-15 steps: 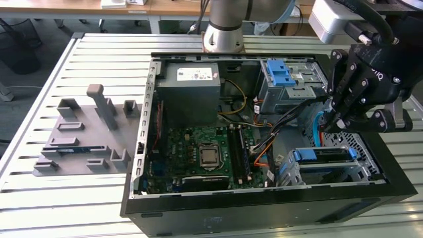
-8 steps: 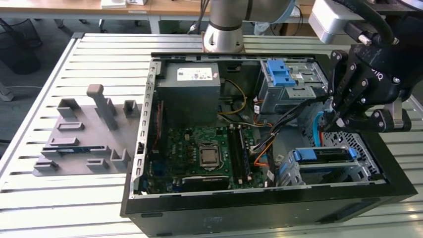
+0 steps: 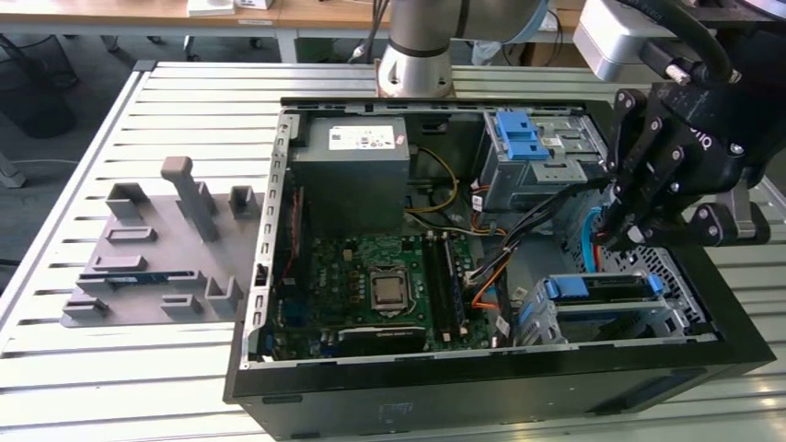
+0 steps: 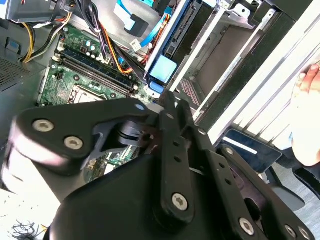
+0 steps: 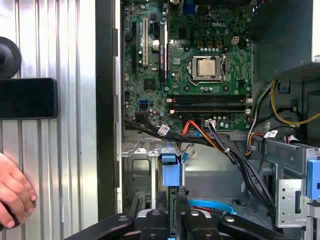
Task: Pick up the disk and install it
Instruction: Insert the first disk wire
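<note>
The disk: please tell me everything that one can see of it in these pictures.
The disk shows as a flat body framed by a blue plastic bracket, with a light-blue tab at one end. It appears to stand on edge in a slot of the grey metal drive cage, at the exterior view's right end of the open computer case. The gripper hangs close above it; contact cannot be told.

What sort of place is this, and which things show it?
Probably a robotics lab: an opened computer case on a slatted metal table, a robot arm mounted beside it, desks beyond.
</note>
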